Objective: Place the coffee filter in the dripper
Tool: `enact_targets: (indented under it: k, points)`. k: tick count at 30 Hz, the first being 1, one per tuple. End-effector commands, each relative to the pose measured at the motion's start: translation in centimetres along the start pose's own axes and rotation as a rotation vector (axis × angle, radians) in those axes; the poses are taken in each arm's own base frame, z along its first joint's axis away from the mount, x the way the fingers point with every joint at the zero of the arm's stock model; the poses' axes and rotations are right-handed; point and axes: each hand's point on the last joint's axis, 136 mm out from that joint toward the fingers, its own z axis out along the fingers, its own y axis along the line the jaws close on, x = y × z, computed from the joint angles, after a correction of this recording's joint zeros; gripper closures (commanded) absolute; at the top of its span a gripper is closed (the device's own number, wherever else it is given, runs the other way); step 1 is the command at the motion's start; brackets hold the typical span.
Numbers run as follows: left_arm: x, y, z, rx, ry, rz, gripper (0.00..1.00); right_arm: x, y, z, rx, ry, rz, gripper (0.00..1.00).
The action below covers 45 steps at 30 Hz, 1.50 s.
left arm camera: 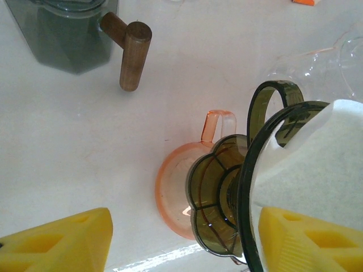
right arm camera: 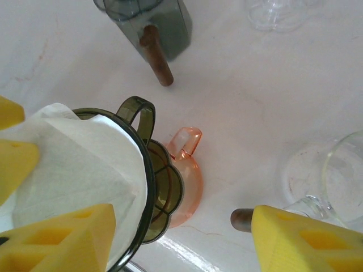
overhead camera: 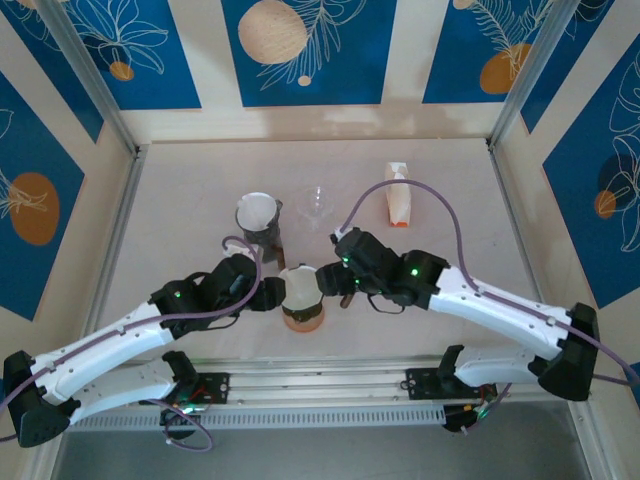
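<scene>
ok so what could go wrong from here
1. The filter looks loose and pokes above the rim of the dripper, with yellow fingers right over it. Pulling away could drag it out.
2. The dripper is perched on an orange cup, seemingly off-centre, so a nudge might tip the stack.
3. A glass jug sits close to the outer finger of the right jaws. A wide retreat could knock it.
</scene>
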Motion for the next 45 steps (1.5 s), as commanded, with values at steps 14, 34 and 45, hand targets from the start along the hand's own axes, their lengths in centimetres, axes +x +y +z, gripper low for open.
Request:
enact_targets:
  k: [14,34,45]
  points:
    - [-1.8,-1.7,-2.0,0.101,-0.056,-0.036,0.09,-0.1,-1.5,-1.4,0.031,-0.075,0.057,0.35]
    - [-3.7,0.6,-6.1,0.137,-0.283,-0.086,0.00,9.8,1.1,1.2,-0.279,0.140,0.121,0.57]
    - [-4.3,1.3,-7.2,0.107,-0.316,-0.083,0.00,14.3,3.2,5.2,-0.374,0.319,0.187,0.85]
